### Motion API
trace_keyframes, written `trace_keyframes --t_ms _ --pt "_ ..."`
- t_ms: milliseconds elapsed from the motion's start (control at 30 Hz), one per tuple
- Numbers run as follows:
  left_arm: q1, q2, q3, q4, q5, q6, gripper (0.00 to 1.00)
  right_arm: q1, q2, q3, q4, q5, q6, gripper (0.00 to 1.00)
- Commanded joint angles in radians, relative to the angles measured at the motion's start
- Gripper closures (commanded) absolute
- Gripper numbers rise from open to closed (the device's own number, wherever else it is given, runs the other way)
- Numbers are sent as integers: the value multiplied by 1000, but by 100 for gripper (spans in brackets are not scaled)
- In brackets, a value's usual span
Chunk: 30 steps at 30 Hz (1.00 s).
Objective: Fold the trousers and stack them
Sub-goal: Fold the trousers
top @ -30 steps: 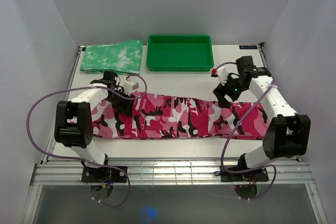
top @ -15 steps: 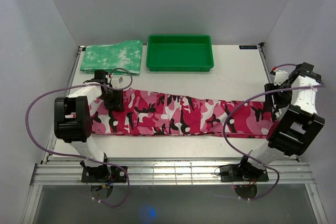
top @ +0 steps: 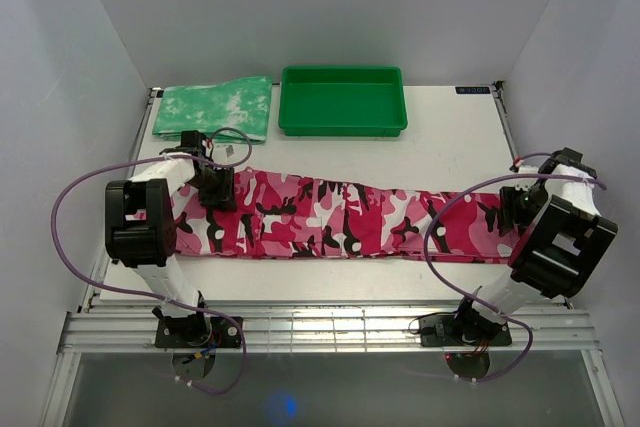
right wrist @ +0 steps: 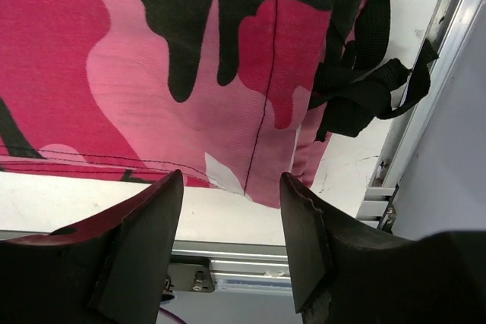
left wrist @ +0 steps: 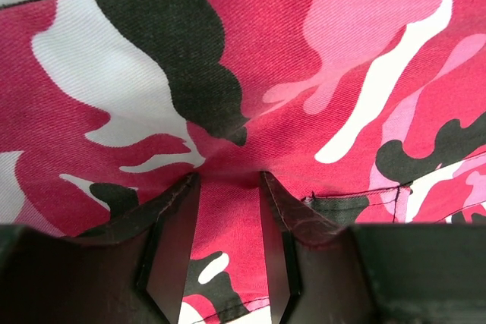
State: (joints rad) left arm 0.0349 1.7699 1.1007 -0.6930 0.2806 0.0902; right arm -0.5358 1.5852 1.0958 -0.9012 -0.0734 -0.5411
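Observation:
The pink, white and black camouflage trousers (top: 340, 217) lie stretched out lengthwise across the table, from left to right. My left gripper (top: 215, 190) sits on their left end. In the left wrist view the cloth (left wrist: 304, 73) puckers at the gripper (left wrist: 228, 180), whose jaws are part open around a fold of it. My right gripper (top: 518, 209) is at their right end by the table's right edge. In the right wrist view it (right wrist: 231, 180) is open and empty just over the edge of the cloth (right wrist: 152, 51).
A green tray (top: 343, 129) stands at the back middle. A mottled green-and-white folded cloth (top: 213, 107) lies at the back left. Black straps (right wrist: 357, 89) hang off the trousers' right end, near the table's metal side rail (right wrist: 448, 51).
The two grippers have moved apart and the trousers have been pulled out straight. The right gripper went from mid-table to the right edge. The left shifted a little left.

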Motion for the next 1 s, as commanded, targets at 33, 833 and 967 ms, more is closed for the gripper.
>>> trace_keyframes --t_ms 33,833,967 --pt "14 57 -25 44 -189 69 50 -32 2 -20 65 12 -6 44" --pt "14 59 -50 56 -196 62 50 -154 42 104 -99 6 -62 92" --pt "14 56 -61 62 -192 59 50 -187 41 55 -61 61 -105 92"
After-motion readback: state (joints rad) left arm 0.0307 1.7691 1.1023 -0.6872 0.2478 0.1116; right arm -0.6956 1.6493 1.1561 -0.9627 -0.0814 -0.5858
